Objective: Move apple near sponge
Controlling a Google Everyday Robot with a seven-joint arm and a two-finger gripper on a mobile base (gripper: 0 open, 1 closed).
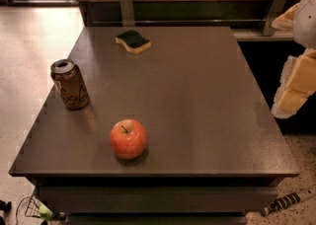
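The red-orange apple (128,138) sits upright, stem up, near the front edge of the dark table (197,100), left of centre. The sponge (133,41), with its dark green top over yellow foam, lies flat near the table's far edge, well behind the apple. My gripper (295,88) is at the right edge of the view, beyond the table's right side and above floor level. It is far from both the apple and the sponge and holds nothing that I can see.
A brown drink can (70,85) stands upright near the table's left edge, between apple and sponge but off to the left. A dark wall with metal brackets (126,6) runs behind the table. Light floor lies to the left.
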